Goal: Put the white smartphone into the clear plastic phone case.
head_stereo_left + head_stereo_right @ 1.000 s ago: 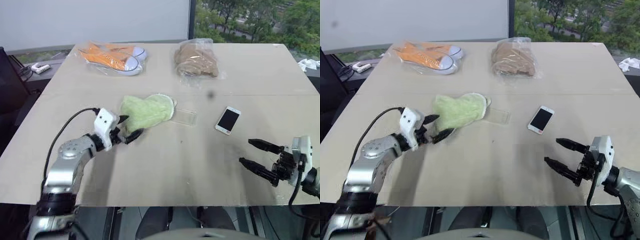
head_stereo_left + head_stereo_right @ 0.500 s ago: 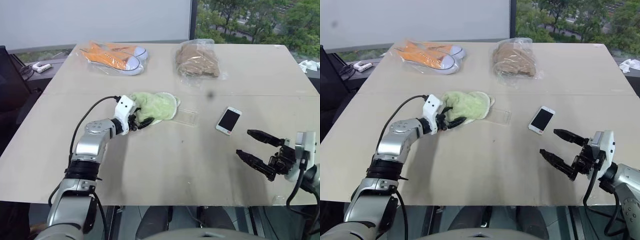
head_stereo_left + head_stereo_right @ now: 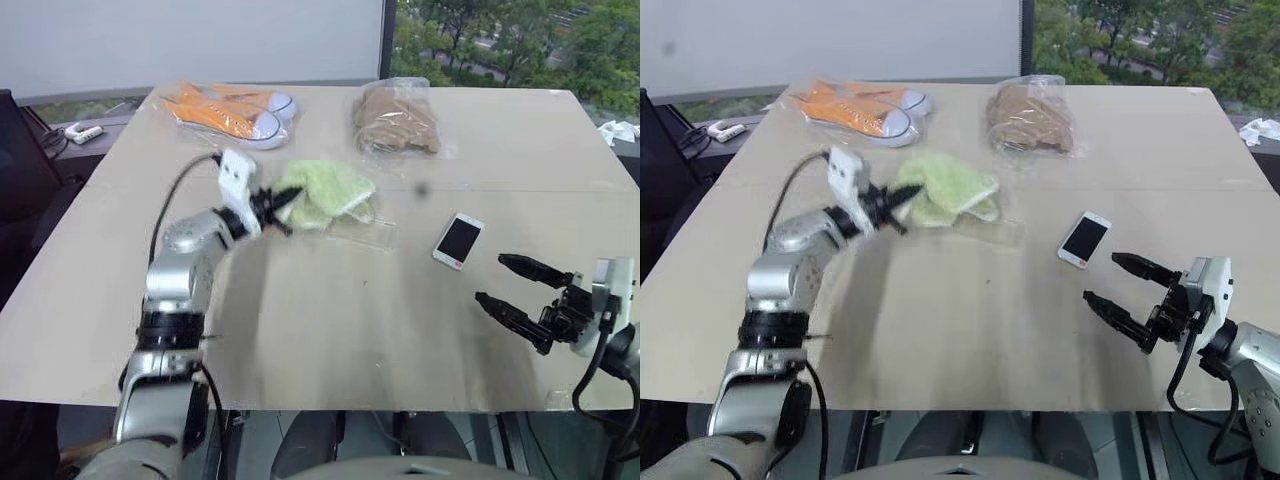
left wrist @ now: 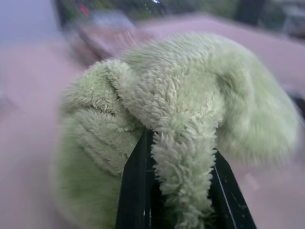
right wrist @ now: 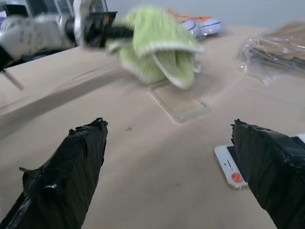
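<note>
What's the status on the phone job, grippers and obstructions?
Left gripper shut on green cloth, held above the table. Right gripper open, empty. Phone flat on table, case apart from it, cloth hanging above case.

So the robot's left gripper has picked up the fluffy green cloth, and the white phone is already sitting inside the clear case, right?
Not quite. The left gripper does pinch the fluffy green cloth, lifted off the table. But the white phone lies bare on the table, apart from the clear case, which is empty. The left eye view shows both, and the right wrist view shows the gap between them.
</note>
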Motion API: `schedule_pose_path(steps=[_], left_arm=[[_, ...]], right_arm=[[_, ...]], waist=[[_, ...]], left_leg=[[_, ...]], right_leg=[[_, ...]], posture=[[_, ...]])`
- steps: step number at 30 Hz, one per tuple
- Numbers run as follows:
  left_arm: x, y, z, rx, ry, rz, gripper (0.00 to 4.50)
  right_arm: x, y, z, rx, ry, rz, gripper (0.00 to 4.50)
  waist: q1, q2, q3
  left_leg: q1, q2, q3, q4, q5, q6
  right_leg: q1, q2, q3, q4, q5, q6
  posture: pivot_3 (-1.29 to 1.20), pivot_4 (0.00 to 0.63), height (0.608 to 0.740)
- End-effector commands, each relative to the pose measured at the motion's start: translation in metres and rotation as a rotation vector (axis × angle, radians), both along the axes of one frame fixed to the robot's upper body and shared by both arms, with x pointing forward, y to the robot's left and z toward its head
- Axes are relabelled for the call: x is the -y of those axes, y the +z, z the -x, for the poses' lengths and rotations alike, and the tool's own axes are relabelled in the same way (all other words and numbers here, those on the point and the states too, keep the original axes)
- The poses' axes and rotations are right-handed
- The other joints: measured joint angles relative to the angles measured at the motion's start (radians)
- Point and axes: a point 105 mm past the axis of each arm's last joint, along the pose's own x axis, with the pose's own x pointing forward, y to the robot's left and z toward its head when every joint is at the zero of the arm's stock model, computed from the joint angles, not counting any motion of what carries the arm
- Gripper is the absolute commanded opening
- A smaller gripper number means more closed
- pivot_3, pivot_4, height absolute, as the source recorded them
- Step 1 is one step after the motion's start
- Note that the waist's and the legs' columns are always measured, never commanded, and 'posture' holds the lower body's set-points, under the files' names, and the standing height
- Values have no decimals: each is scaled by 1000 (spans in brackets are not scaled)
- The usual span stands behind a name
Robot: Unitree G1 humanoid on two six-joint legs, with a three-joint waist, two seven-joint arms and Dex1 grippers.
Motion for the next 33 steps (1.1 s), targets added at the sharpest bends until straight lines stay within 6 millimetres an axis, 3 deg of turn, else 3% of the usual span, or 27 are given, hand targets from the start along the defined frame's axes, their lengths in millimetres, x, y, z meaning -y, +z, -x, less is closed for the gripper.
schedule_pose_path(steps=[1,4,7,9,13,17,19,22,26,28,30,31,33], left_arm=[[-58,40,-13,124,250,3,27],[-91,43,-22,138,389,-60,27],[-139,53,-23,158,612,-119,27],[-154,50,-23,141,675,-147,27],[-155,19,-31,40,674,-193,1440],[-159,11,-34,10,707,-135,3314],[-161,10,-33,7,717,-114,4457],[-166,9,-31,7,732,-111,4457],[-167,7,-30,6,721,-106,4457],[-156,12,-30,41,642,-84,4457],[-132,16,-32,79,481,-66,4457],[-105,12,-30,87,313,-97,4457],[-73,3,-24,84,110,-142,4457]], right_arm=[[0,5,0,23,2,7,4500],[0,5,-2,26,0,7,4500],[2,3,-3,40,-32,32,4500],[3,4,-3,44,-40,27,4500],[2,6,-4,54,-39,24,4500],[2,9,-6,69,-38,17,4500],[3,13,-7,79,-45,-7,4500],[3,25,-11,108,-57,-71,4500],[4,32,-14,122,-61,-116,4500],[3,30,-13,114,-52,-104,4500],[2,27,-13,102,-46,-92,4500],[2,24,-12,93,-43,-81,4500],[1,20,-12,83,-38,-65,4500]], waist=[[-8,0,0],[-21,1,-1],[-23,-3,1],[-25,-6,3],[-14,-7,4],[-3,-7,4],[-4,-8,4],[-5,-9,3],[-8,-9,3],[-8,-9,3],[-7,-9,3],[-5,-9,3],[-1,-9,3]], left_leg=[[0,0,0,0,0,0],[4,-2,2,-4,0,0],[4,-3,1,-4,0,0],[2,-3,0,-3,0,0],[1,-4,-2,-1,0,0],[1,-5,-2,-1,0,0],[-2,-5,-2,0,0,0],[-10,-5,0,3,0,0],[-11,-5,1,3,0,0],[-10,-5,1,3,0,0],[-10,-5,1,3,0,0],[-10,-5,1,3,0,0],[-11,-5,1,3,0,0]], right_leg=[[0,0,1,0,0,0],[0,1,5,0,0,1],[-1,1,4,-1,0,1],[-2,1,4,0,0,1],[-2,0,3,0,0,1],[-2,0,3,0,0,1],[-6,0,4,2,0,1],[-17,-1,4,11,0,1],[-18,-1,4,12,0,1],[-18,-1,4,12,0,1],[-18,-1,4,12,0,1],[-18,-1,4,12,0,1],[-17,-1,4,12,0,1]], posture=[[0,150,740],[0,150,740],[0,150,740],[0,150,740],[0,150,740],[0,150,740],[0,150,740],[0,150,740],[0,150,740],[0,150,740],[0,150,740],[0,150,740],[0,150,740]])
